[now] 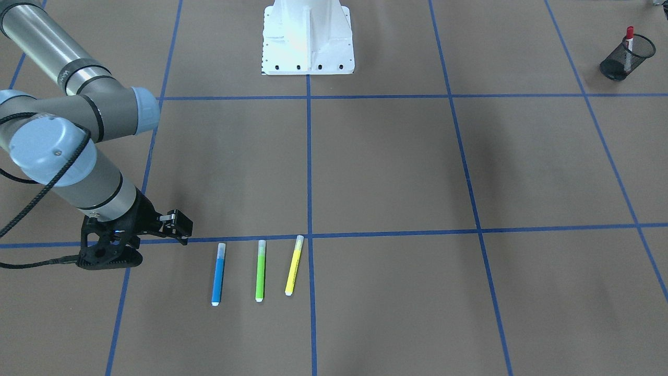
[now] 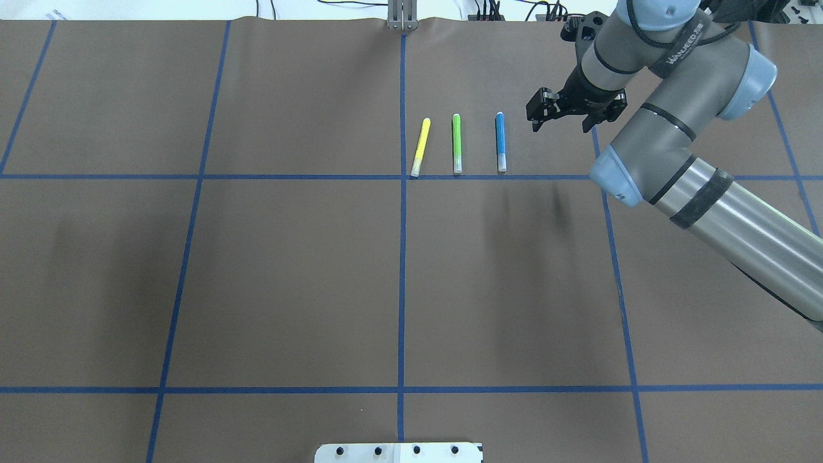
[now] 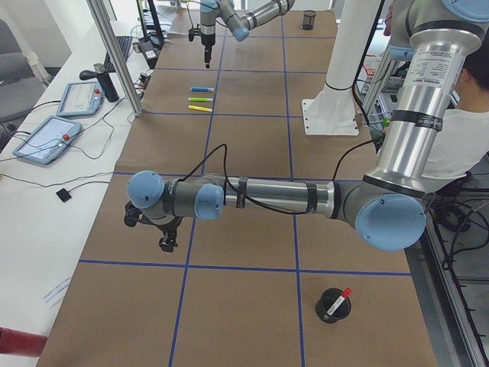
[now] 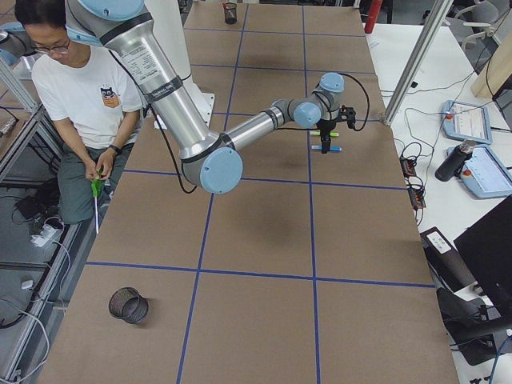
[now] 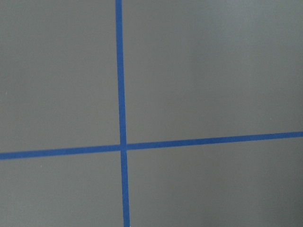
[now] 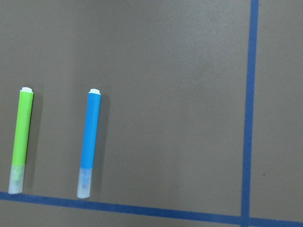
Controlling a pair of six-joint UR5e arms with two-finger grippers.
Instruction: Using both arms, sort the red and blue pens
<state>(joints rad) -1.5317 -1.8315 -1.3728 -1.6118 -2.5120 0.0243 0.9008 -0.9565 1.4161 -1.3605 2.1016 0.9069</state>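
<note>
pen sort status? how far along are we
Done: the red marker stands in the mesh cup. In hand: nothing held yet; the right end effector hovers empty beside the blue highlighter, which lies on the table next to the green highlighter. Remaining: grasp the blue one and drop it in a cup, probably the empty cup. Roughly halfway.

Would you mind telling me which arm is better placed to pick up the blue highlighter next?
Right: the right end effector hovers beside the blue highlighter, which shows in its wrist view. The left end effector hangs far down the table, its camera seeing only tape lines.
</note>
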